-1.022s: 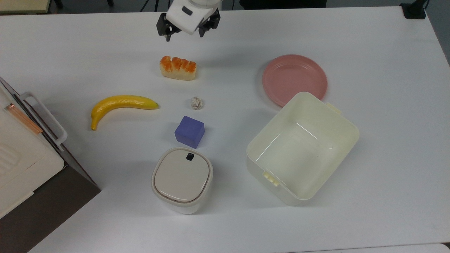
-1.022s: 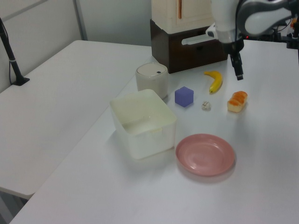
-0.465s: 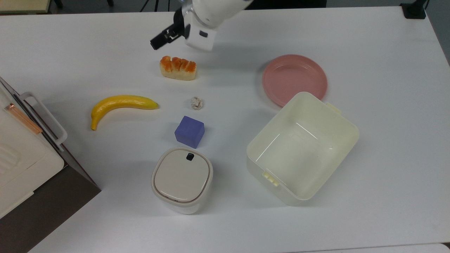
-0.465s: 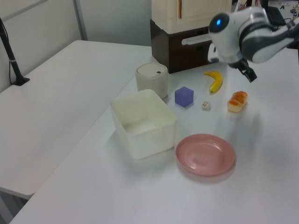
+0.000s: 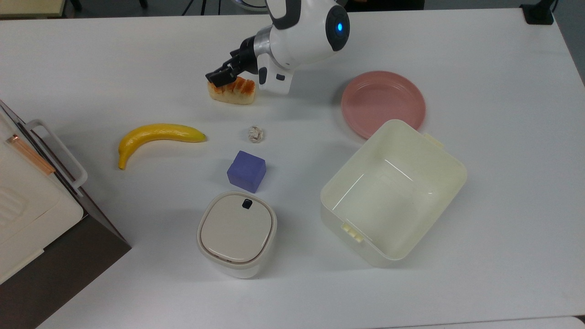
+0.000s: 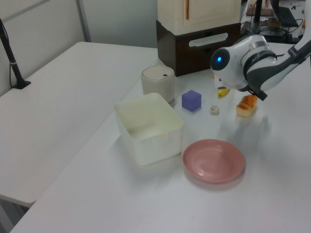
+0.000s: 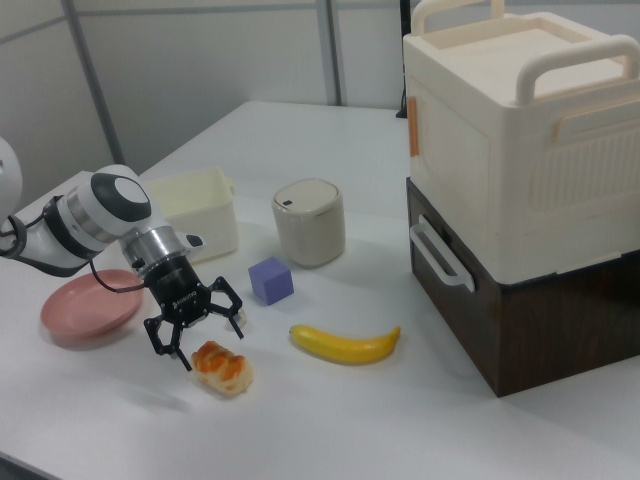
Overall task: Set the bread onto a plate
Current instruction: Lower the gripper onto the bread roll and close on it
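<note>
Nearest in the right view, the bread (image 7: 224, 367) lies on the counter (image 7: 330, 420); just above it hangs the claw (image 7: 195, 325), fingers spread and holding nothing. Farther off sits the plate (image 7: 88, 304), beside the tub (image 7: 195, 212).

Even, bright overhead light falls on the flat white table (image 5: 480, 55), which looks slightly washed out in the top view. Shadows are soft and faint: a pale grey smudge lies just off the cream rectangular plastic tub (image 5: 393, 192) toward 9 o'clock in the top view, and another under the white robot arm (image 5: 304, 32). Thin glare streaks cross the tub's floor. In the left view the arm looks slightly motion-blurred.
</note>
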Available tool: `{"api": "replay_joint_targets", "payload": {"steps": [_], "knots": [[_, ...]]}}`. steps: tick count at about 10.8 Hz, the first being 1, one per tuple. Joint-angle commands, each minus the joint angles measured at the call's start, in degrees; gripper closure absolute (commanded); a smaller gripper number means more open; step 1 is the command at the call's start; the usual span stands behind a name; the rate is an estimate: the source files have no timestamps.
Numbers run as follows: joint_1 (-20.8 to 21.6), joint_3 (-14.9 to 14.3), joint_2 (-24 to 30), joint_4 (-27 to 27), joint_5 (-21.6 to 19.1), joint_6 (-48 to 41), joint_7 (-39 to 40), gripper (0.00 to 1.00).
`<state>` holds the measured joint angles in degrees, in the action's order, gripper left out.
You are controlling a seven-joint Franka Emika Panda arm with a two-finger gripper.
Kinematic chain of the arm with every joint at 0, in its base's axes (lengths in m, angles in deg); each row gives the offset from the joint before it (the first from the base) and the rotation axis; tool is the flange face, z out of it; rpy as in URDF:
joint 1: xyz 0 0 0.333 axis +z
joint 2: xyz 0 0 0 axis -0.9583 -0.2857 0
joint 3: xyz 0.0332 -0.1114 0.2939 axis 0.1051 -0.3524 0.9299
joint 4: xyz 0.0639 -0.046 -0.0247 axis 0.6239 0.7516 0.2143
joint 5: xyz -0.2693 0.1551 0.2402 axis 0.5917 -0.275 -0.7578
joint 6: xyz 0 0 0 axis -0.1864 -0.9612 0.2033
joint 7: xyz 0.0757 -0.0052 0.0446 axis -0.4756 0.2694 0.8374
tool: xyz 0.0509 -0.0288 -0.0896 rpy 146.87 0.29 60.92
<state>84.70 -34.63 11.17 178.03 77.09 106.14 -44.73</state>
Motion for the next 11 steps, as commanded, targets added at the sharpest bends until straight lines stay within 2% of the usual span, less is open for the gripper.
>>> {"api": "replay_joint_targets", "payload": {"steps": [1,5,6,8,9,10,11], "knots": [[1.00,-0.05,-1.97,0.81,2.94,1.43,-0.76,0.00],[1.09,-0.05,-5.23,-0.59,4.26,3.62,-1.02,0.00],[1.01,-0.05,-5.32,-0.77,4.44,3.98,-0.85,0.05],[1.09,-0.05,-5.41,-1.21,4.53,3.98,-0.50,0.68],[1.09,-0.05,-5.41,-1.21,4.62,3.98,-0.50,0.94],[1.27,-0.05,-5.33,-1.30,4.62,3.81,0.20,1.00],[1.44,-0.05,-5.06,-1.38,4.45,3.72,0.81,1.00]]}}
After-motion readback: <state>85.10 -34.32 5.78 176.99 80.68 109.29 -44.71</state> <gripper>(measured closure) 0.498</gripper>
